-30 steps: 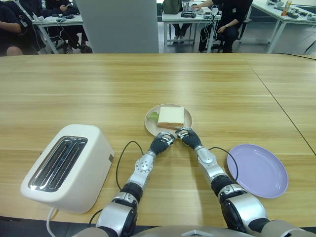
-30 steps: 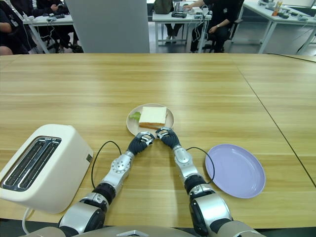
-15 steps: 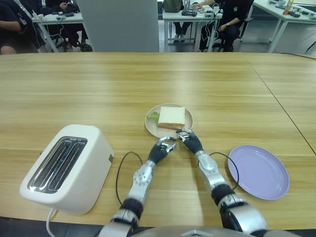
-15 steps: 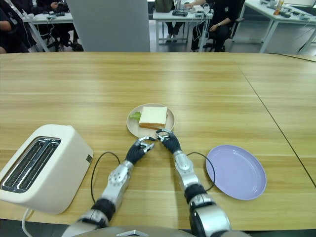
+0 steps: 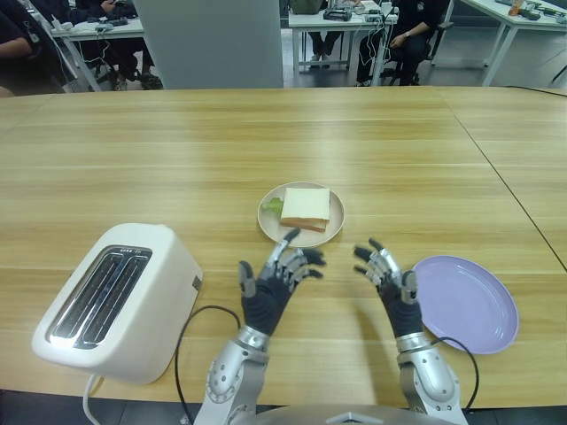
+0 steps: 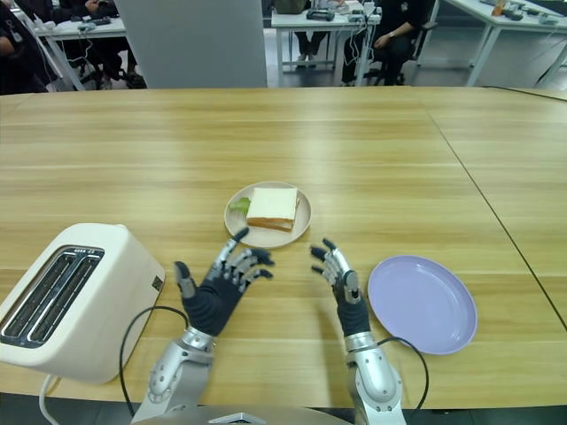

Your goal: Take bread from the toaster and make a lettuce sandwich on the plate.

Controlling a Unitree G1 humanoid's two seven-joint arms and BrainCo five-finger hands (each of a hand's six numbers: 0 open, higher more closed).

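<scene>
A beige plate [image 5: 268, 225] in the middle of the table carries a sandwich [image 5: 306, 209] of white bread, with green lettuce [image 5: 275, 205] sticking out at its left side. The white toaster [image 5: 116, 297] stands at the near left, and both its slots look empty. My left hand [image 5: 270, 283] is raised above the table in front of the plate, its fingers spread and holding nothing. To its right my right hand [image 5: 390, 277] is lifted too, open and empty, between the sandwich plate and the purple plate.
An empty purple plate [image 5: 464, 304] lies at the near right. A black cable [image 5: 196, 326] curves over the table by the toaster. Desks and seated people are in the room behind the far edge.
Both hands have drawn back from the plate's near rim toward me and risen, and their fingers have spread open. The sandwich stays on the plate.
</scene>
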